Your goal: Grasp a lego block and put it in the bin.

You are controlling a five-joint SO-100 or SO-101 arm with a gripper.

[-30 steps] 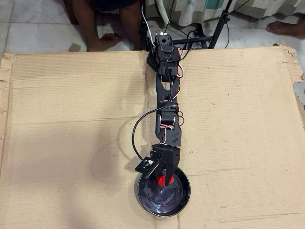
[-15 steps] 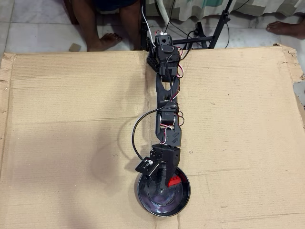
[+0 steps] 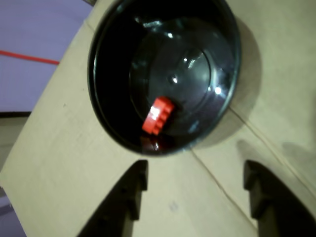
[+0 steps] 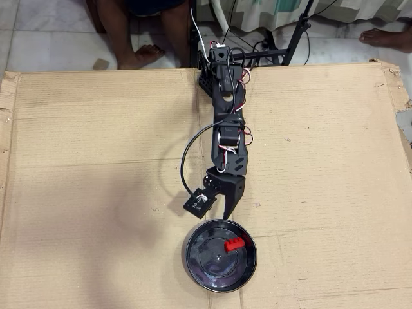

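The red lego block [image 4: 235, 244] lies loose inside the black bin [image 4: 188, 257], to the right of its middle in the overhead view. The wrist view shows the lego block [image 3: 158, 116] resting on the dish's lower inner slope, near the rim of the bin [image 3: 106, 69]. My gripper [image 4: 226, 212] hangs just above the dish's upper rim in the overhead view, clear of it. Seen from the wrist, the gripper [image 3: 195, 173] is open, with two dark fingers [image 3: 129, 195] wide apart over bare cardboard and nothing between them.
A large cardboard sheet [image 4: 96, 161] covers the table top under arm and bin. The arm's base [image 4: 219, 61] stands at its top edge, beside cables and a stand leg [image 4: 296, 35]. A person's feet [image 4: 145, 55] rest on the tiles beyond it.
The gripper let go of the red block, which now lies in the dish. The arm then drew back toward its base, off the dish.
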